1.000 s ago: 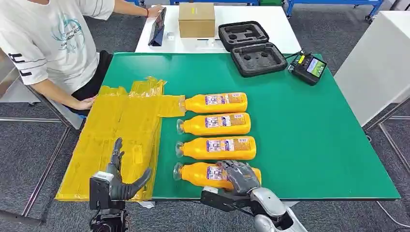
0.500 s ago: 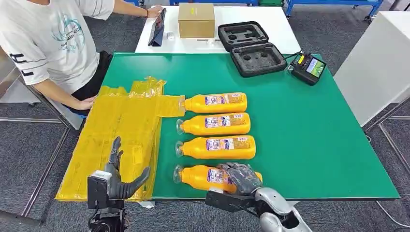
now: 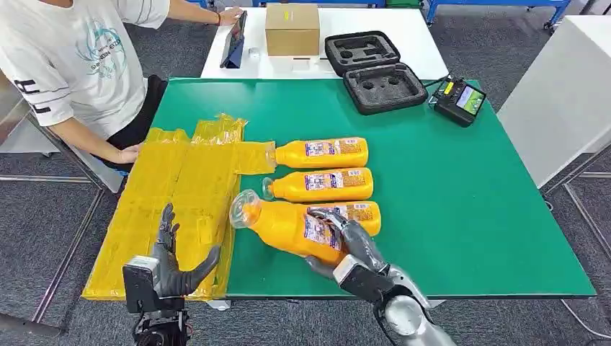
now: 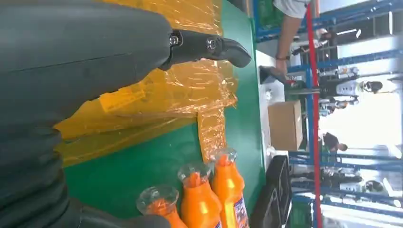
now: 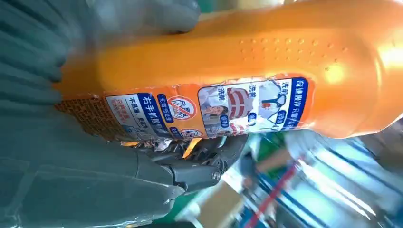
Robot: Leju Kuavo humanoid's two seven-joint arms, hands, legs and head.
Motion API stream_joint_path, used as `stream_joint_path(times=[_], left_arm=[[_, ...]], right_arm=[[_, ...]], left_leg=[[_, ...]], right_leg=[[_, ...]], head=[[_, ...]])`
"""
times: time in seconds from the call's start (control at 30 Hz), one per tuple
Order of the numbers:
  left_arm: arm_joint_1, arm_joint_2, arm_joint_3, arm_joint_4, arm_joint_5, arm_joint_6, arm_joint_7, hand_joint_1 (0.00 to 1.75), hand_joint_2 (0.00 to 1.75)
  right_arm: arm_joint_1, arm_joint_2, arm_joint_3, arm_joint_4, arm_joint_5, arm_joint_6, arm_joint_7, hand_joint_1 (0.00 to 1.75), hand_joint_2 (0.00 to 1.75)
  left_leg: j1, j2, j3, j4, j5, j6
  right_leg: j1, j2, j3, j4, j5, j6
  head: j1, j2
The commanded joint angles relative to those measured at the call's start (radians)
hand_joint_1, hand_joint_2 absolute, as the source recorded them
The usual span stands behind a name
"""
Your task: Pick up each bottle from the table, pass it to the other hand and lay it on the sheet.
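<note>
Orange bottle (image 3: 288, 226) held by right robot hand (image 3: 351, 245) above three others (image 3: 323, 184); left robot hand (image 3: 171, 261) spread empty.

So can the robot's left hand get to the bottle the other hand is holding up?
Probably yes. The left hand is open over the yellow sheet, and the lifted bottle in the right hand points its cap toward it, with nothing between them.
</note>
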Motion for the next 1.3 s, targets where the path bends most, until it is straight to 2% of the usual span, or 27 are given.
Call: stream_joint_path(times=[0.03, 0.17, 0.23, 0.43, 0.63, 1.0, 1.3], left_arm=[[-0.011, -0.006, 0.029, 0.027, 0.104, -0.078, 0.013, 0.0, 1.75], [-0.003, 0.025, -0.055, 0.036, 0.164, -0.242, 0.036, 0.0, 1.75], [-0.003, 0.041, -0.107, 0.036, 0.205, -0.341, 0.044, 0.0, 1.75], [-0.021, 0.052, -0.19, 0.025, 0.297, -0.474, 0.078, 0.0, 1.75], [-0.046, 0.051, -0.214, 0.055, 0.295, -0.486, 0.087, 0.0, 1.75], [-0.107, 0.05, -0.229, 0.151, 0.268, -0.498, 0.1, 0.0, 1.75], [-0.139, 0.045, -0.21, 0.194, 0.304, -0.503, 0.082, 0.0, 1.75]], right_arm=[[-0.068, 0.076, -0.055, 0.038, -0.082, -0.075, -0.043, 1.75, 1.75], [-0.033, 0.078, -0.055, 0.123, -0.12, -0.109, -0.119, 1.75, 1.75], [-0.024, 0.098, -0.05, 0.175, -0.156, -0.074, -0.148, 1.75, 1.75], [-0.065, 0.172, -0.019, 0.295, -0.189, -0.014, -0.172, 1.75, 1.75], [-0.097, 0.217, 0.014, 0.37, -0.188, 0.009, -0.169, 1.75, 1.75], [-0.095, 0.238, 0.071, 0.376, -0.17, 0.02, -0.146, 1.75, 1.75], [-0.114, 0.251, 0.197, 0.468, -0.087, 0.022, -0.123, 1.75, 1.75]], left_leg=[[0.0, 0.002, 0.0, 0.001, -0.001, -0.001], [0.001, -0.001, 0.0, -0.001, 0.0, -0.001], [0.001, -0.001, 0.002, -0.002, 0.0, -0.001], [0.001, 0.001, 0.001, -0.001, 0.0, -0.001], [0.0, 0.001, 0.0, -0.001, 0.0, -0.001], [0.0, -0.001, -0.001, -0.001, 0.0, -0.001], [0.001, 0.001, 0.0, -0.001, 0.0, -0.002]], right_leg=[[0.0, 0.003, -0.001, 0.0, 0.0, -0.001], [0.001, 0.001, 0.0, -0.001, 0.0, -0.001], [0.001, 0.0, 0.002, -0.002, 0.0, -0.001], [0.001, 0.001, 0.0, -0.001, 0.0, -0.001], [0.001, 0.002, -0.001, -0.001, 0.001, -0.001], [0.0, 0.0, -0.001, -0.001, 0.0, -0.001], [0.001, 0.002, -0.001, -0.001, 0.001, -0.001]], head=[[0.0, 0.0], [0.0, 0.0], [0.0, 0.0], [0.0, 0.0], [0.0, 0.0], [0.0, 0.0], [0.0, 0.0]])
